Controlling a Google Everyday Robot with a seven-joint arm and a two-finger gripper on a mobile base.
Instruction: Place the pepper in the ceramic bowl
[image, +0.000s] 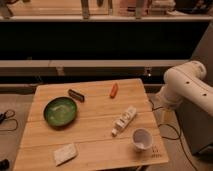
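Step in hand: the very start, in my judgement. The pepper is not yet picked up and the reach toward it is not yet begun.
Pepper (114, 90): it lies on the counter (95, 135) near the far edge, a little right of the middle. It is slim and orange-red, with its length pointing roughly away from the camera. Nothing touches it.
Ceramic bowl (60, 111): green and glossy, on the left part of the counter, well apart from the pepper. Its inside looks empty.
Hand: it is outside the picture, so I cannot tell whether it is apart or together. Only a white joint of the arm (182, 85) shows, at the right side beside the counter.
Other things: a small dark bar (76, 95) lies between the pepper and the bowl, closer to the bowl. A white oblong item (124, 120) and a white cup (141, 139) stand nearer the front right. A pale flat packet (65, 153) lies at the front left.
Next move calls for: bringing the hand over the pepper from the right and closing across its narrow width, because it is thin and could roll or slip.
Afterwards: carry it left, high enough to pass over the dark bar, and release it above the middle of the bowl.
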